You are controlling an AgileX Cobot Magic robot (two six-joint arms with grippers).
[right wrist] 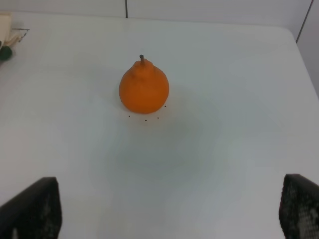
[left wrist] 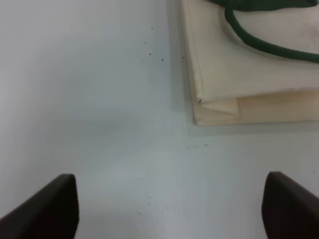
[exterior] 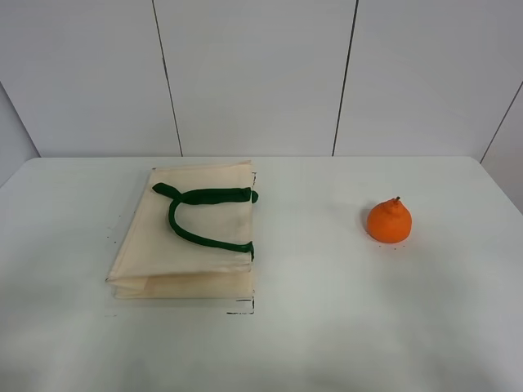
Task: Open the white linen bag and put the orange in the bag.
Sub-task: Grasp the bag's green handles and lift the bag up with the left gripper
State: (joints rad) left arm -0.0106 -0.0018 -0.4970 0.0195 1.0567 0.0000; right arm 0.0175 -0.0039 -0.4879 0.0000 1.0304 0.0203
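Note:
The white linen bag (exterior: 189, 237) lies flat and folded on the white table (exterior: 310, 327), left of centre, its two dark green handles (exterior: 204, 214) on top. Its near corner shows in the left wrist view (left wrist: 234, 64). The orange (exterior: 389, 220) stands upright to the right, apart from the bag, stem up; it also shows in the right wrist view (right wrist: 144, 88). My left gripper (left wrist: 169, 204) is open and empty over bare table near the bag's corner. My right gripper (right wrist: 169, 209) is open and empty, short of the orange. Neither gripper shows in the exterior high view.
Small black corner marks (exterior: 245, 309) sit on the table by the bag's right edge. A pale panelled wall (exterior: 261, 73) stands behind the table's far edge. A bag handle end shows at the edge of the right wrist view (right wrist: 5, 52).

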